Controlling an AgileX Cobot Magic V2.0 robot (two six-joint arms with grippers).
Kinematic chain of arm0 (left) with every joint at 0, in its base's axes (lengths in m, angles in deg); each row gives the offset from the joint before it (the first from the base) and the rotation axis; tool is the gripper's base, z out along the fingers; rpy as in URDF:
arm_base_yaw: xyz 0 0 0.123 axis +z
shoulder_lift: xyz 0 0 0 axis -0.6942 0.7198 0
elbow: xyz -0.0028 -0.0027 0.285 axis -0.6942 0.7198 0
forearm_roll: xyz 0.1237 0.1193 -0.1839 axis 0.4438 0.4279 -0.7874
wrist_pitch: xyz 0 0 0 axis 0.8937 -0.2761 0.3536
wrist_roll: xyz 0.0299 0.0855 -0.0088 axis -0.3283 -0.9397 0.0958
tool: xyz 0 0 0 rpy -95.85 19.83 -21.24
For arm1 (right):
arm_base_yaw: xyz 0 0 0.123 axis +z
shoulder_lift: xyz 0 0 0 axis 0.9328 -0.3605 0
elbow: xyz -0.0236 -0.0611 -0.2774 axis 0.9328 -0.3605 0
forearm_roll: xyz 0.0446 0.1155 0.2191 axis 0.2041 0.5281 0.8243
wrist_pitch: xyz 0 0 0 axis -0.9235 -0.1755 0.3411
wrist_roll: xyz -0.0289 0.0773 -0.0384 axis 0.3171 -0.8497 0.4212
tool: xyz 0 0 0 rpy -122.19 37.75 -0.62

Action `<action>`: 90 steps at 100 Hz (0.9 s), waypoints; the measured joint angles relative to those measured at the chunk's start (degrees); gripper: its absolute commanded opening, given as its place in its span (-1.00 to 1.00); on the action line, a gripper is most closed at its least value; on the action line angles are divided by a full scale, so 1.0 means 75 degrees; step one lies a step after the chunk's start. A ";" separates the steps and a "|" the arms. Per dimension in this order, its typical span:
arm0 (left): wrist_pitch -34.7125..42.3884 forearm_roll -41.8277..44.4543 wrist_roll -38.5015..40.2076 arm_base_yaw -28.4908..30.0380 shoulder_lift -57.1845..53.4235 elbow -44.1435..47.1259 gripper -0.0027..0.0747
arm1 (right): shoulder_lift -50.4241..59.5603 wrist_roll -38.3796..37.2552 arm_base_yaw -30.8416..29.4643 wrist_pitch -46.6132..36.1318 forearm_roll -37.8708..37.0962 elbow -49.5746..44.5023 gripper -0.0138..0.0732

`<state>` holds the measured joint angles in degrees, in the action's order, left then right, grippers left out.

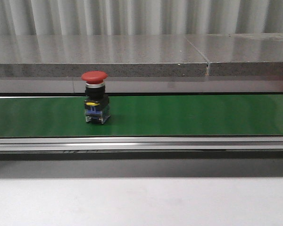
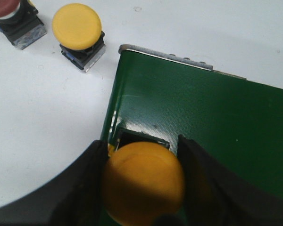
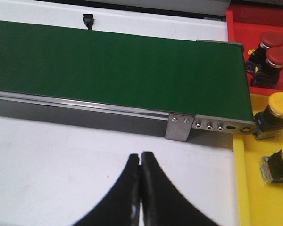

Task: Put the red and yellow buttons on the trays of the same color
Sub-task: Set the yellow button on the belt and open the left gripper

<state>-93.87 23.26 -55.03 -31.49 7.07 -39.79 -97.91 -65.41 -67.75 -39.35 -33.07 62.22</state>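
- Left gripper (image 2: 144, 188) is down low over the end of the green conveyor belt (image 2: 217, 127); its two black fingers (image 2: 85, 183) sit on either side of a yellow mushroom-head push button (image 2: 144, 186), pinching it; the button's dark base rests at the belt's corner
- Right gripper (image 3: 141, 188) hangs over the white tabletop (image 3: 61, 155) just beside the belt's metal side rail (image 3: 85, 106); its curved black fingertips are pressed together with nothing between them
- Only the left wrist view shows two more buttons standing on the white table off the belt's end: a second yellow-capped button on a clear-and-black base (image 2: 78, 35), and a red-capped button (image 2: 9, 16) cut off at the frame edge
- Only the right wrist view shows the trays past the other end of the belt: a red plastic tray (image 3: 236, 19) with two red mushroom buttons (image 3: 273, 49) in it, and a yellow plastic tray (image 3: 254, 197) with two yellow mushroom buttons (image 3: 278, 110) in it, standing upright
- Front view has neither arm in sight; it alone shows a red mushroom button on a black and clear base (image 1: 95, 96) standing upright on the belt, left of centre
- Behind the belt runs a grey speckled stone ledge (image 1: 132, 59); corrugated pale metal wall (image 1: 141, 16) above it; white table in front
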 measured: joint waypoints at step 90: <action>0.0346 -0.0048 -0.0585 -0.2223 -0.3051 0.0723 -0.98 | 0.0000 0.0000 0.0000 0.0000 0.0000 0.0000 -0.84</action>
<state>-91.28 22.90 -59.42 -48.16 -15.81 -34.37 -97.91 -65.41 -67.75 -39.35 -33.07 62.22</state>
